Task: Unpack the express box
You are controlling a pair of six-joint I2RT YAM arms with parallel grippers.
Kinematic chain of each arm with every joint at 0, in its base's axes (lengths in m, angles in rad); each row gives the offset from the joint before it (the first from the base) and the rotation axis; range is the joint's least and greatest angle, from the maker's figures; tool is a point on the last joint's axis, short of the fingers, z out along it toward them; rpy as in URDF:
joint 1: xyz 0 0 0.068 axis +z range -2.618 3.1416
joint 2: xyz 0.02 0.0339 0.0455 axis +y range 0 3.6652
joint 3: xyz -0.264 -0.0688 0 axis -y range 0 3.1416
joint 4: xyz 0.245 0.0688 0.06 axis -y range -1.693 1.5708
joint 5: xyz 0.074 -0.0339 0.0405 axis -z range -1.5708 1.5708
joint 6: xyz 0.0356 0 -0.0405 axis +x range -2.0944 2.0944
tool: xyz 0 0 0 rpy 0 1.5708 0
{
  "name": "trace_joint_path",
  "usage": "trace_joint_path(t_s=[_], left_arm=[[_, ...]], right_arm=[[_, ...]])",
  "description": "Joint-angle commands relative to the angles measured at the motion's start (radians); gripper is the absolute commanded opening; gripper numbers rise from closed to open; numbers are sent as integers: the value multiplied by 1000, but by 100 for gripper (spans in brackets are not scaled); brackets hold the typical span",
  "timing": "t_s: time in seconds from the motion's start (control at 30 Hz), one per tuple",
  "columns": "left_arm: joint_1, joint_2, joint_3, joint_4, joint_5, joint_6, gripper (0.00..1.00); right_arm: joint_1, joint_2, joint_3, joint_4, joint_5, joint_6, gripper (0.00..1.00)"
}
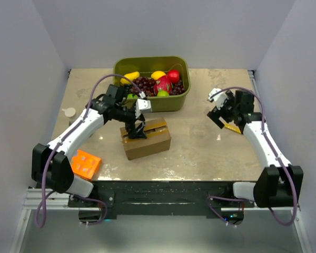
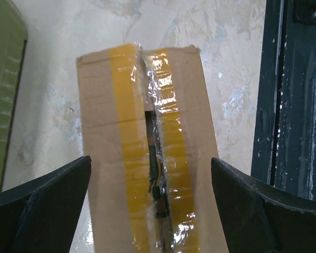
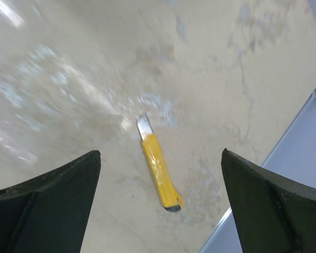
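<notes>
Left gripper: your jaws are spread wide, nothing between them. It hangs right over the box, at its left end; from above you can't tell whether the tips touch the cardboard. In your left wrist view the fingers flank the box top, one on each side. The tape along the seam shows a ragged slit down the middle, with something dark in the gap. The flaps lie down. The box sits upright mid-table, just in front of the green bin. The bin holds fruit: dark grapes, red pieces, yellow ones.

Right gripper: also wide, holding nothing, up off the table on your right side, well apart from the box. Straight under it in the wrist view is a yellow knife, blade out, flat on the table, touching neither finger.

Orange box sits near the left arm's base, by the near edge. A bottle with a white pump top stands at the far left, beside the wall.
</notes>
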Motion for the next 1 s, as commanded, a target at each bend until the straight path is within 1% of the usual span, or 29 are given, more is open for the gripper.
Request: trace_joint_path(t_s=[0.0,0.03,0.07,0.13,0.17,0.27,0.37,0.43,0.53,0.6,0.8,0.83,0.97], left_arm=[[-46,-17,-66,94,-118,16,100],[-52,-15,-74,121,-152,1,100],[-56,-14,-86,184,-213,-39,100],[-56,-12,-89,224,-261,-64,100],[-54,-15,-89,249,-265,-73,99],[-54,-38,-94,267,-235,-96,100],[-56,-55,-114,275,-213,-136,99],[-56,-69,-121,290,-221,-167,98],[-54,-84,-140,342,-224,-226,98],[-40,-83,-135,361,-223,-239,98],[-30,-51,-114,341,-290,-205,98],[-28,-46,-114,338,-308,-193,97],[-28,-28,-123,327,-334,-161,93]], right_arm=[[200,-83,111,-169,-241,206,99],[239,-85,135,-155,-245,239,99],[310,-82,145,-135,-232,317,99],[371,-65,172,-86,-218,391,99],[418,-32,182,-75,-199,464,99],[475,66,244,-78,-199,581,99],[518,111,263,-76,-219,628,99],[530,130,264,-53,-236,631,99],[535,157,277,-27,-256,678,99],[535,177,286,-7,-286,697,99],[541,243,289,43,-285,776,99],[543,265,275,48,-279,798,99],[544,286,228,65,-251,800,99]])
